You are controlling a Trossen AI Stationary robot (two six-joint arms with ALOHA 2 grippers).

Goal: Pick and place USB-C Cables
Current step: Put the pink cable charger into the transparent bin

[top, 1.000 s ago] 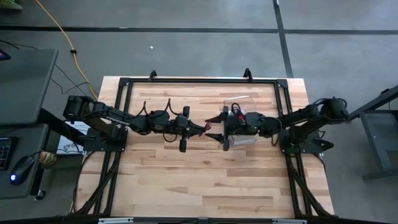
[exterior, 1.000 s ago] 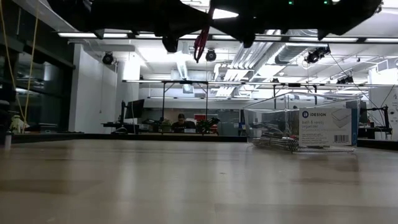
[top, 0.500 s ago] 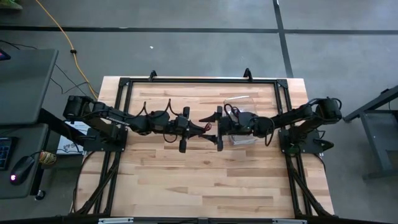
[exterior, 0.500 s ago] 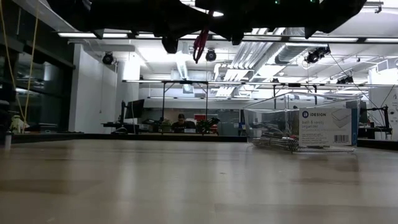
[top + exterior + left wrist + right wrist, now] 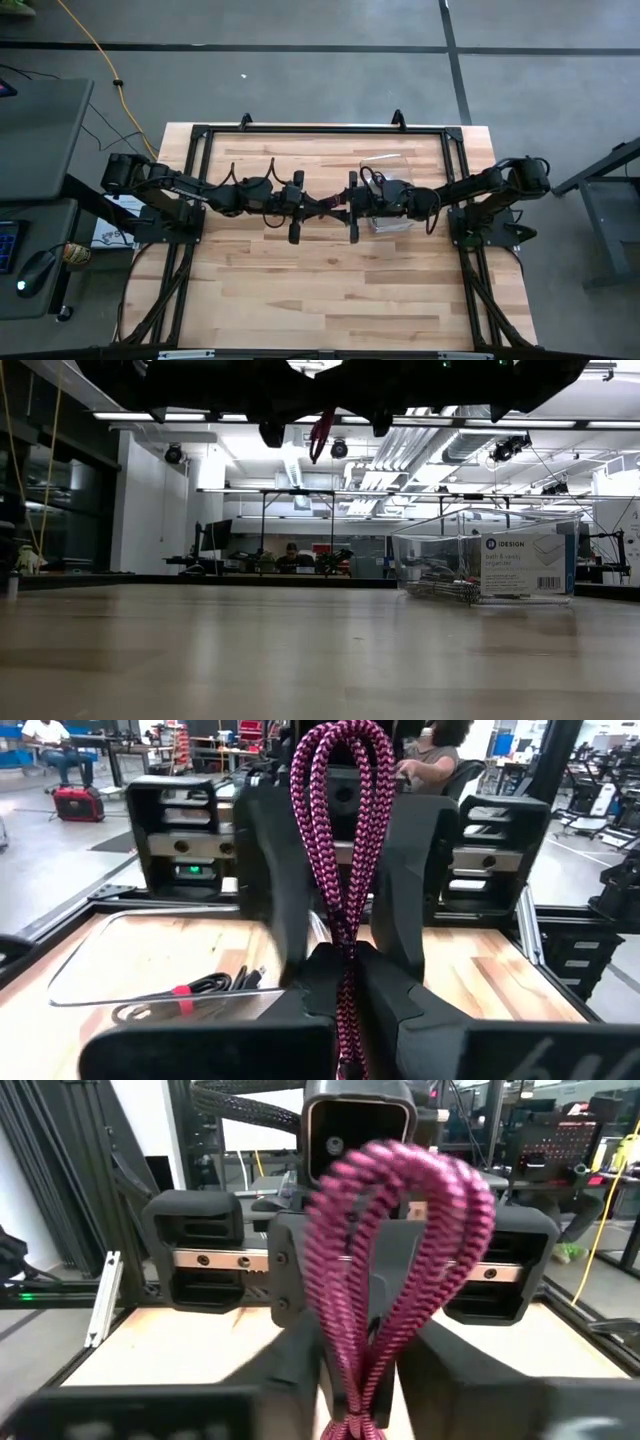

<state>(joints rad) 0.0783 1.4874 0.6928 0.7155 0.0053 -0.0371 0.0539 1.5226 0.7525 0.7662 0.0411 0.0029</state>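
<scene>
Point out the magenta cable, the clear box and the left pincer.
magenta cable (image 5: 338,830), left wrist view, on the braided loop.
clear box (image 5: 478,565), low view, on its front wall.
left pincer (image 5: 322,204), high view, between its fingertips, at the handover.

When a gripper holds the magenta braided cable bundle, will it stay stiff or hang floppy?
The magenta braided cable bundle probably behaves semi-floppy: its loops keep their shape, unsupported, beyond the left gripper. It looks light, being thin. The woven sheath likely grips well between the right gripper pads.
</scene>
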